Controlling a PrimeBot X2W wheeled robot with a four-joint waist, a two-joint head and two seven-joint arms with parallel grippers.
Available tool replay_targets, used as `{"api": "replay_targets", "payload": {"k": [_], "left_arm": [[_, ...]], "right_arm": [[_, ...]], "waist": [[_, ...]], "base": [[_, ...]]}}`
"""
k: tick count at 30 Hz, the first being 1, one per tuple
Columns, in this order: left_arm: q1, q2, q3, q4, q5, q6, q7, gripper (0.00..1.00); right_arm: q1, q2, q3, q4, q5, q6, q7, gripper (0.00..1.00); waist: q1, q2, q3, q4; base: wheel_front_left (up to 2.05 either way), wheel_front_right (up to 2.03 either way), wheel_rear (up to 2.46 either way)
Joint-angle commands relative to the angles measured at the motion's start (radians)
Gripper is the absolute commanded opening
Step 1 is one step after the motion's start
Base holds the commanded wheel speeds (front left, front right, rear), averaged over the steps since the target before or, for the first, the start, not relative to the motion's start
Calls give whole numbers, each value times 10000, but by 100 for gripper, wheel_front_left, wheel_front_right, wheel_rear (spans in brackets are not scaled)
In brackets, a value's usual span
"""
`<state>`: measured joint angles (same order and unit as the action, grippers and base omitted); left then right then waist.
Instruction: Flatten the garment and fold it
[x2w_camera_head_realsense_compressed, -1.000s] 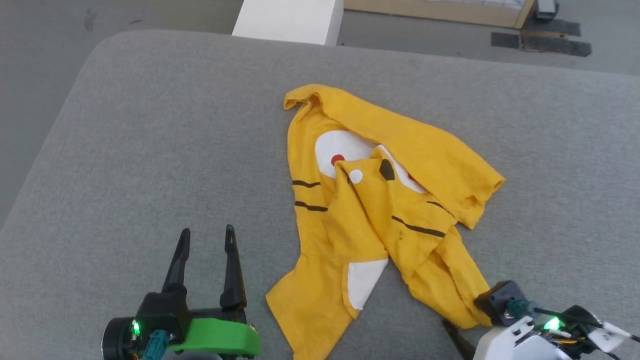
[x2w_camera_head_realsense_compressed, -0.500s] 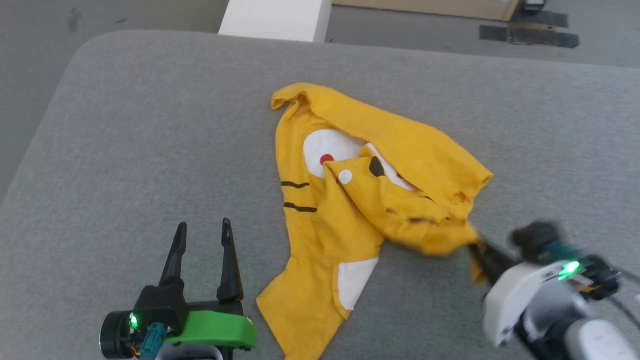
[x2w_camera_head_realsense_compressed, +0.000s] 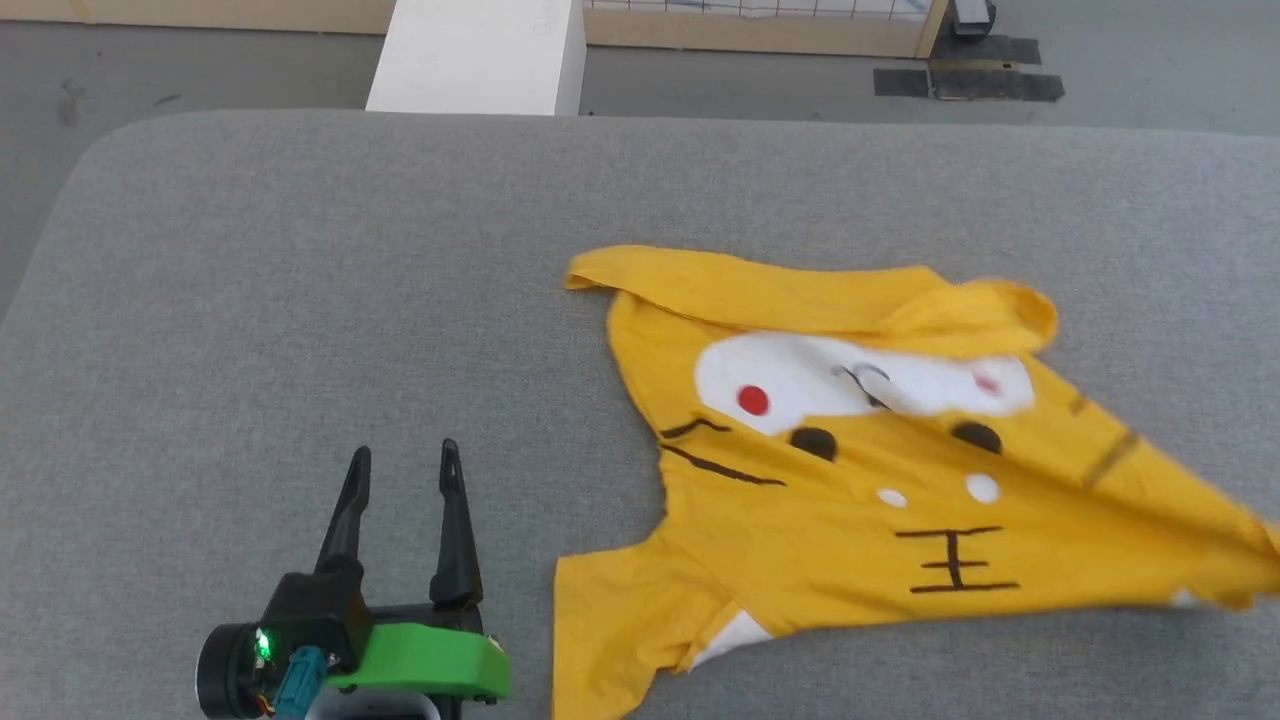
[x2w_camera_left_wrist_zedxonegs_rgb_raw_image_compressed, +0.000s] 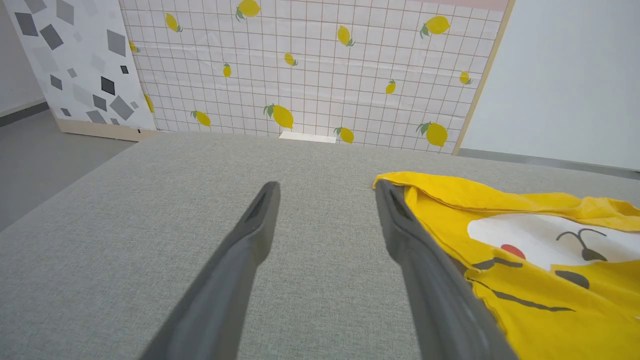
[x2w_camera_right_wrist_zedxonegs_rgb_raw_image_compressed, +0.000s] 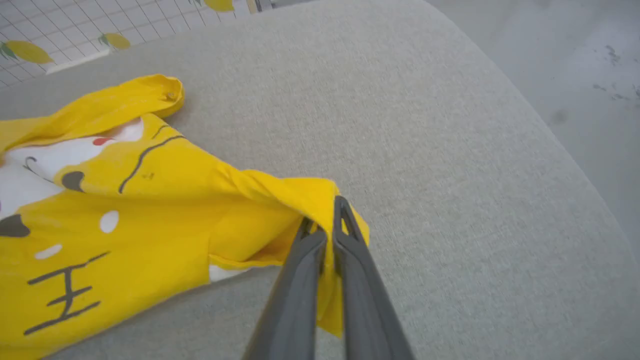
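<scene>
Right, the right gripper (x2w_camera_right_wrist_zedxonegs_rgb_raw_image_compressed: 324, 216) has its 2 fingers (x2w_camera_right_wrist_zedxonegs_rgb_raw_image_compressed: 352, 280) pinched shut on a bunched yellow corner of the garment (x2w_camera_head_realsense_compressed: 880, 500), at the cloth's right end. The T-shirt lies on the grey tabletop (x2w_camera_head_realsense_compressed: 300, 300), print side up and drawn taut toward that pinch, with its white oval, red dot and black line marks showing (the far edge is rolled over on itself). Over on the left, the left gripper (x2w_camera_head_realsense_compressed: 405, 452) sits just beside the shirt, fingers (x2w_camera_left_wrist_zedxonegs_rgb_raw_image_compressed: 240, 265) spread wide, holding nothing.

This looks like the flattening step, with folding not yet begun. To do it well, I'd draw the pinched corner low and level along the surface, not upward, so the cloth slides flat. The free gripper could take the opposite corner for tension, and the rolled edge then needs pulling out. Tug too hard and the whole shirt may simply slide.
</scene>
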<state>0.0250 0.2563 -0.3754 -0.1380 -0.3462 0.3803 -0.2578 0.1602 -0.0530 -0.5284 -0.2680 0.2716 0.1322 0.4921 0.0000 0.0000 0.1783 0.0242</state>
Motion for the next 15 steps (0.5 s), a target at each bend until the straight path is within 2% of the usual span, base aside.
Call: {"api": "replay_targets", "payload": {"k": [1,4,5,6,10,15], "left_arm": [[135,22,19,14,-46,-6,-39,100],[201,51,24,31,-66,14,-22,100],[210,61,14,45,-66,13,-10,100],[215,61,5,60,-68,20,-3,100],[168,49,-70,132,-90,-16,41,100],[145,19,-182,193,-106,-50,77,100]], "right_arm": [[327,17,-217,233,35,-15,34,0],[781,23,-393,940,-205,-15,-152,0],[790,24,-355,1114,-285,-15,-243,20],[716,24,-322,1295,-390,-15,-417,100],[159,26,16,1334,-815,-15,-1025,100],[-810,25,1047,247,-891,-15,-1184,100]], "waist": [[0,0,29,-15],[0,0,58,-85],[0,0,53,-109],[0,0,36,-139],[0,0,-86,-178],[0,0,-245,-126]], "base": [[0,0,0],[0,0,0],[0,0,0],[0,0,0],[0,0,0],[0,0,0]]}}
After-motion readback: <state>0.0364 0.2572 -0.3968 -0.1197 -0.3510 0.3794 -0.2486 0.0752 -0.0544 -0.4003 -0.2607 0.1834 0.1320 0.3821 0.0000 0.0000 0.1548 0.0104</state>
